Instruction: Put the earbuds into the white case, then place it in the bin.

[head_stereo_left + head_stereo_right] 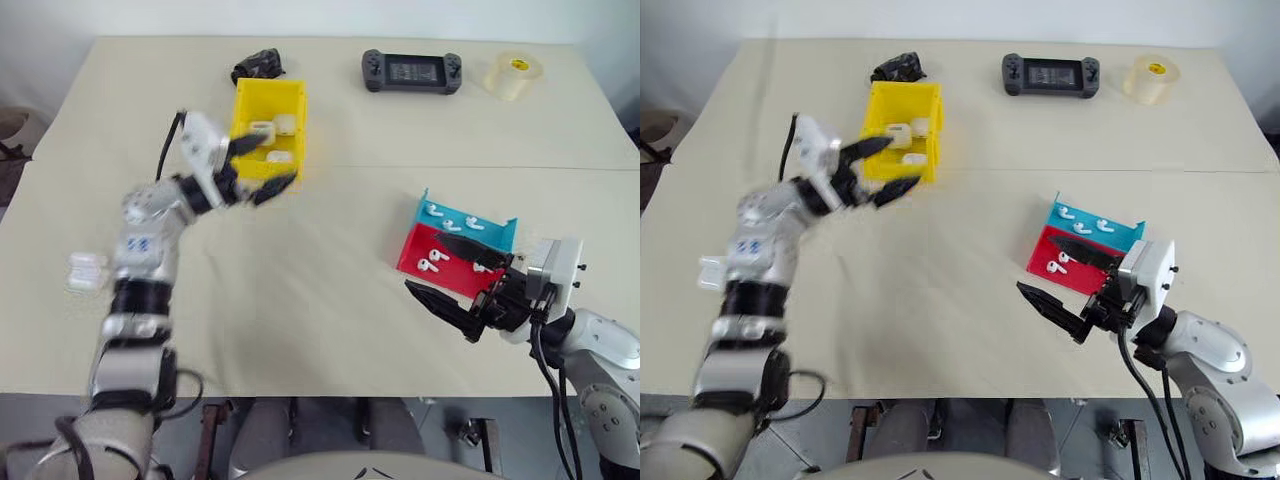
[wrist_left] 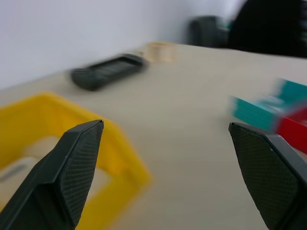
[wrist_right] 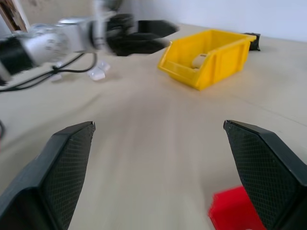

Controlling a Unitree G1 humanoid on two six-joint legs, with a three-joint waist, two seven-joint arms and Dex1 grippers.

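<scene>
White cases (image 1: 262, 131) lie in the yellow bin (image 1: 295, 98) toward the table's far edge; glossy, light and slippery, a case is probably best pinched across its flat sides. The left gripper (image 1: 258, 165) hangs wide open and empty beside the bin; the right gripper (image 1: 447, 270), equally spread and empty, sits by the red tray (image 1: 412, 250) of earbuds (image 1: 437, 256) near the right front edge.

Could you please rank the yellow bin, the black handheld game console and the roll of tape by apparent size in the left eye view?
1. Bright yellow rectangular plastic bin, largest.
2. Black handheld game console.
3. Translucent roll of tape, smallest.
All lie far up the table, so nearness hardly skews the order.
</scene>
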